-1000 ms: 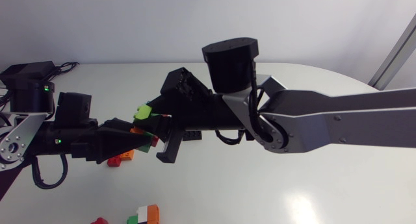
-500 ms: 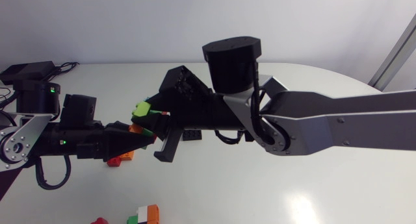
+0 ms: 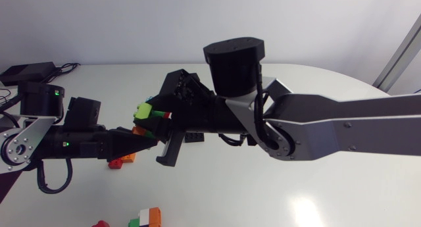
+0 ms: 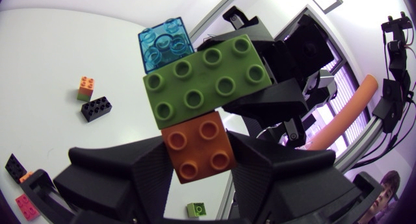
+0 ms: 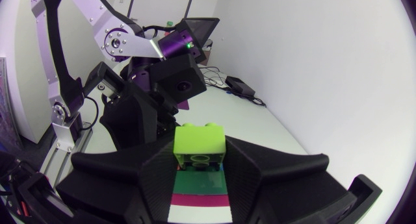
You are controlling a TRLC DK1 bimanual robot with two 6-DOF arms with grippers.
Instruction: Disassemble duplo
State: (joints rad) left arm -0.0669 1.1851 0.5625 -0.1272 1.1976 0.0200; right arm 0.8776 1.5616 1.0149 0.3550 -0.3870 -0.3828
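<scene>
Centre of frame: a three-brick stack. The left pincer [image 4: 198, 162], at the lower edge, clamps the orange brick [image 4: 194, 143] from both sides. The green brick [image 4: 208, 78] sits on it, with a clear blue brick [image 4: 166, 42] on top. Right of centre, the right pincer [image 4: 278, 94] touches the green brick. At left, a black brick [image 4: 96, 108] lies on the white counter [image 4: 52, 55].

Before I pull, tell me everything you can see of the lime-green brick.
The lime-green brick is a glossy plastic two-by-four. All eight of its studs are bare and face the left wrist camera. It is held tilted, off the table, and the right gripper clamps it from two sides. A translucent blue brick adjoins one long side. An orange brick, clamped in the left gripper, adjoins the other. How the three interlock is hidden.
</scene>
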